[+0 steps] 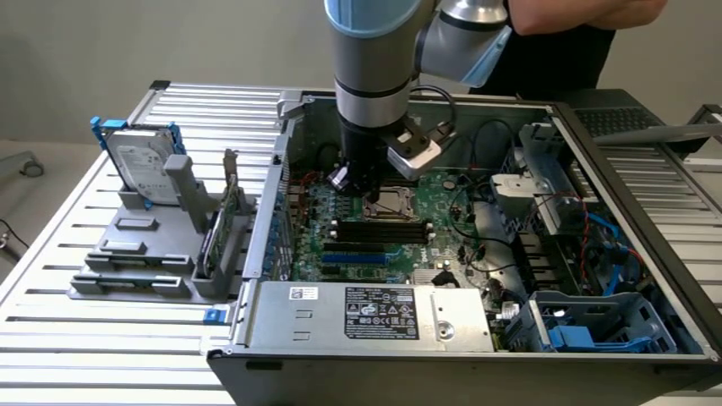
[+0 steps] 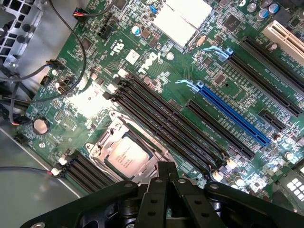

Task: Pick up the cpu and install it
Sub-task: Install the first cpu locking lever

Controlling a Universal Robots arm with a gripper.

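Note:
The cpu [image 2: 127,154], a small square chip with a silver-grey face, lies flat inside the metal-framed socket [image 2: 100,148] on the green motherboard [image 2: 142,57]. My gripper [image 2: 164,172] hangs just above the board beside the socket, its black fingers pressed together with nothing between them. In the exterior view the gripper [image 1: 358,191] reaches down into the open computer case [image 1: 631,254], with its tip just to the exterior view's left of the socket [image 1: 397,203].
Black memory slots [image 2: 161,118] and a blue expansion slot [image 2: 232,114] run beside the socket. A grey fixture [image 1: 147,254] outside the case holds a hard drive [image 1: 144,161] with a blue bracket. The power supply [image 1: 361,313] fills the near side. A person [image 1: 564,34] stands behind the case.

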